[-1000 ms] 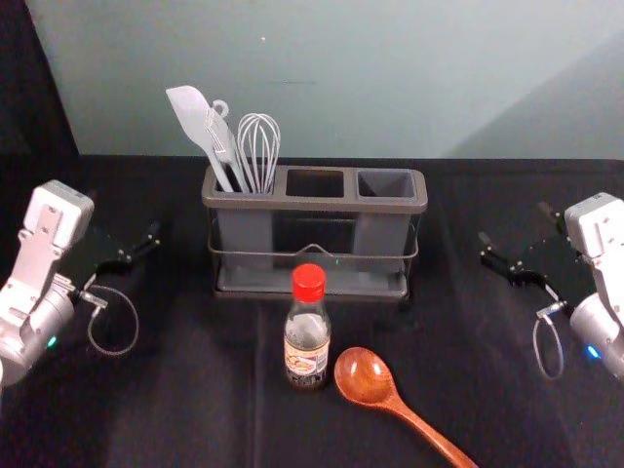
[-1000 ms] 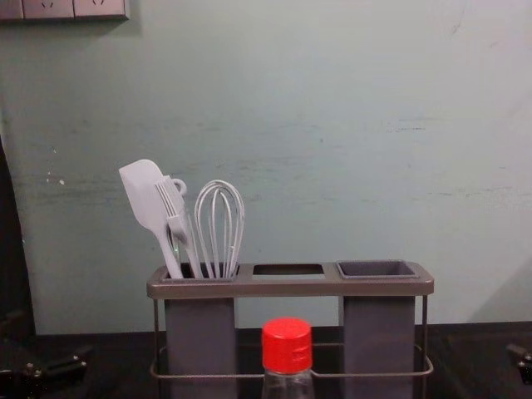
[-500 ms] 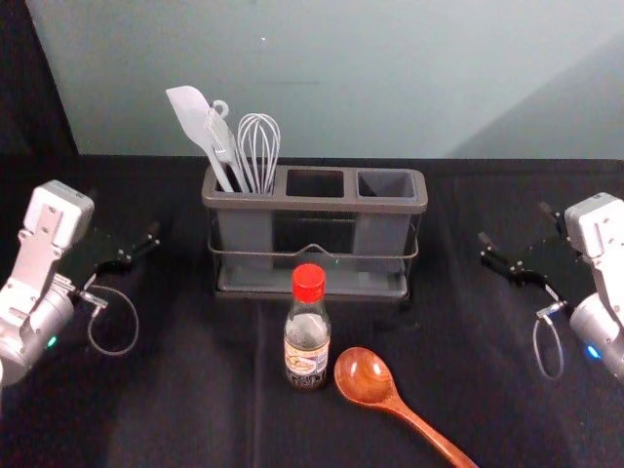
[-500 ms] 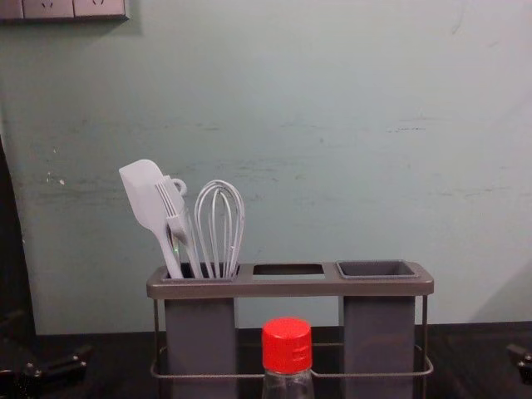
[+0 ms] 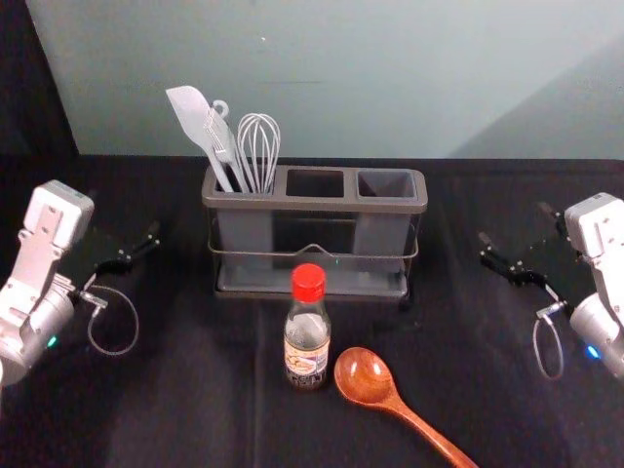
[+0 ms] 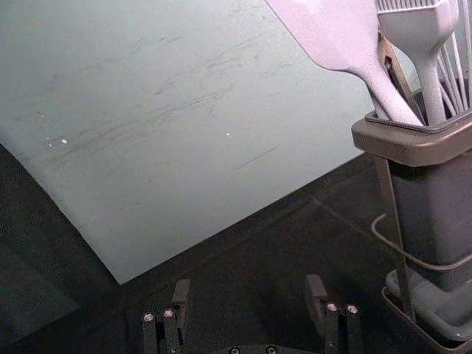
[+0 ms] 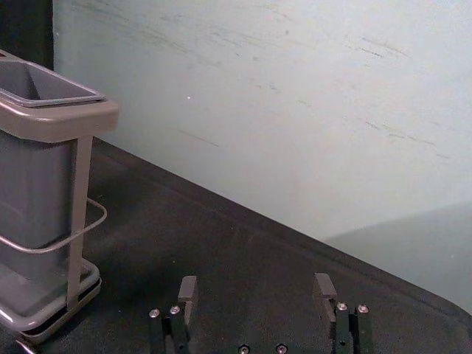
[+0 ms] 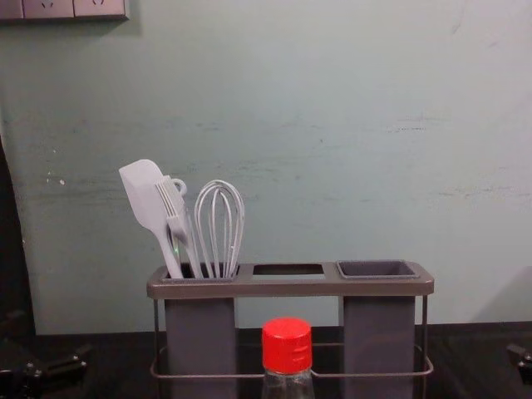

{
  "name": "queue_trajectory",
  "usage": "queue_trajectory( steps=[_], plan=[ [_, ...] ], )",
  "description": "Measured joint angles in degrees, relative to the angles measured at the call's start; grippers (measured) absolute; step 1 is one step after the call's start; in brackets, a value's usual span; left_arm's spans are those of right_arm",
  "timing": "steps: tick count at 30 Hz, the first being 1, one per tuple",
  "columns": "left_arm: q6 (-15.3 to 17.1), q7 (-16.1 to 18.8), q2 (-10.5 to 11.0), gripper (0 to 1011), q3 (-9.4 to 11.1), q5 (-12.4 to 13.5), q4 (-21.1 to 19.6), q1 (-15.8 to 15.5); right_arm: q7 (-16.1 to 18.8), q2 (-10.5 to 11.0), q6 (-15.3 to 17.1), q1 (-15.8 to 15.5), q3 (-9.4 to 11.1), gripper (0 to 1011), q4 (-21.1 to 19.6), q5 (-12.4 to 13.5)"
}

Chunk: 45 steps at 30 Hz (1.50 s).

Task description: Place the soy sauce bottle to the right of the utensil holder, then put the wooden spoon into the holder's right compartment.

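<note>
In the head view the soy sauce bottle (image 5: pixel 307 336) stands upright, red-capped, in front of the utensil holder (image 5: pixel 314 204). The wooden spoon (image 5: pixel 366 377) lies just right of the bottle, handle toward the near right. The holder's right compartment (image 8: pixel 378 269) has nothing in it in the chest view. My left gripper (image 5: pixel 135 249) is left of the holder, and its own wrist view shows the left gripper (image 6: pixel 247 295) open, holding nothing. My right gripper (image 5: pixel 517 239) is right of the holder; in its wrist view the right gripper (image 7: pixel 256 295) is open and holds nothing.
A white spatula (image 5: pixel 198 122), a brush and a whisk (image 5: pixel 258 151) stand in the holder's left compartment. Behind the black-covered table (image 5: pixel 214 409) rises a pale wall (image 8: pixel 332 125). Cable loops hang beside both wrists.
</note>
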Motion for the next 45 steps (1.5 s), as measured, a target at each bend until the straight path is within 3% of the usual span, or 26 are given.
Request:
queue_trajectory(
  steps=[6, 13, 23, 33, 40, 45],
  plan=[
    [0.00, 0.00, 0.00, 1000, 0.00, 0.00, 0.00, 0.00, -0.22, 0.06, -0.40, -0.70, 0.50, 1002, -0.62, -0.44],
    [0.00, 0.00, 0.00, 1000, 0.00, 0.00, 0.00, 0.00, 0.02, 1.25, -3.31, -7.19, 3.77, 1002, -5.78, 2.18],
    [0.00, 0.00, 0.00, 1000, 0.00, 0.00, 0.00, 0.00, 2.02, 2.69, -4.24, -15.00, 5.42, 1002, -12.69, 3.99],
    [0.00, 0.00, 0.00, 1000, 0.00, 0.00, 0.00, 0.00, 7.41, 4.38, -2.79, -19.53, 4.16, 1002, -18.89, 4.64],
    [0.00, 0.00, 0.00, 1000, 0.00, 0.00, 0.00, 0.00, 11.36, 4.78, -0.33, -20.00, 2.45, 1002, -21.16, 4.63],
    [0.00, 0.00, 0.00, 1000, 0.00, 0.00, 0.00, 0.00, 16.31, 4.25, 0.56, -19.59, 1.49, 1002, -21.54, 7.08]
  ],
)
